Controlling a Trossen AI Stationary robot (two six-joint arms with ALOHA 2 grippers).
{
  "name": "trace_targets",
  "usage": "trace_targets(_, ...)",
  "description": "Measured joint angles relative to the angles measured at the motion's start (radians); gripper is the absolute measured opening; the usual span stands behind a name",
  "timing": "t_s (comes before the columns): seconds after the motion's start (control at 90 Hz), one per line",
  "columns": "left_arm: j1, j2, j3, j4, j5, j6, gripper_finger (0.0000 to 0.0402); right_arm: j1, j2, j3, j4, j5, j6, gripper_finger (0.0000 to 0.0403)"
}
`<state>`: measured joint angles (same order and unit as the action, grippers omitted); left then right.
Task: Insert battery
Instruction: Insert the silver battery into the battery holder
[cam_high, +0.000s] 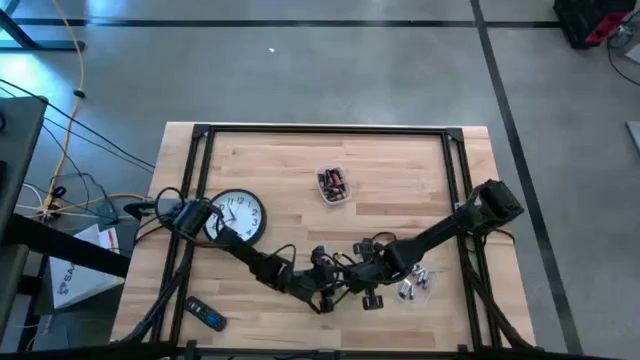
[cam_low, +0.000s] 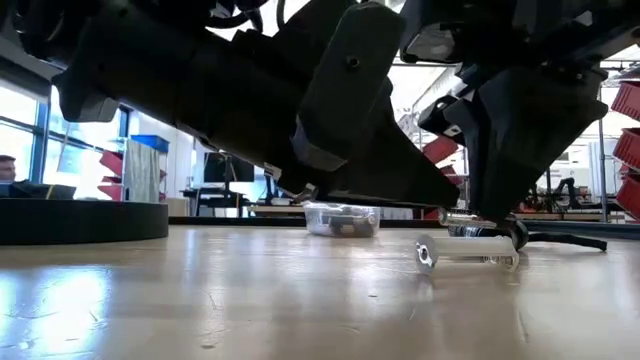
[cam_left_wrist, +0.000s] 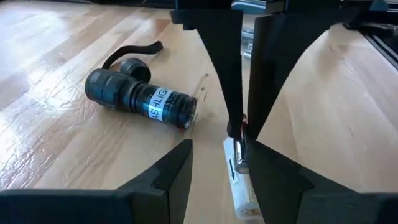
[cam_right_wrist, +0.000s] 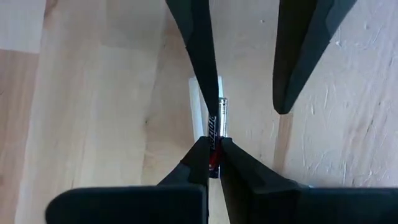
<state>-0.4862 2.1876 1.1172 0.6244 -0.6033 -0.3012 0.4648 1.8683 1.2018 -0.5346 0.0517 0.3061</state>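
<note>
Right jaws (cam_right_wrist: 210, 152) pinched on battery (cam_right_wrist: 216, 118), just beside flashlight (cam_left_wrist: 140, 98) on counter (cam_high: 390, 170). Left jaws (cam_left_wrist: 217, 163) apart, straddling clear battery holder (cam_left_wrist: 241, 186). Tip imo: left should clamp holder first, then right eases cell straight in, no twisting.

Blk flashlight (cam_left_wrist: 140, 98) w/ white label; red-silver battery (cam_right_wrist: 216, 134)

clock (cam_high: 238, 215) left of tub (cam_high: 333, 186) on table (cam_high: 400, 170).
</note>
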Motion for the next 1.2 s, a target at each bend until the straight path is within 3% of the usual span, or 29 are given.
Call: trace_targets(1.2, 0.002, 0.0, 0.0, 0.0, 0.035, -0.002, 0.0133, 0.001, 0.0, 0.0, 0.038, -0.002, -0.061, 0.0)
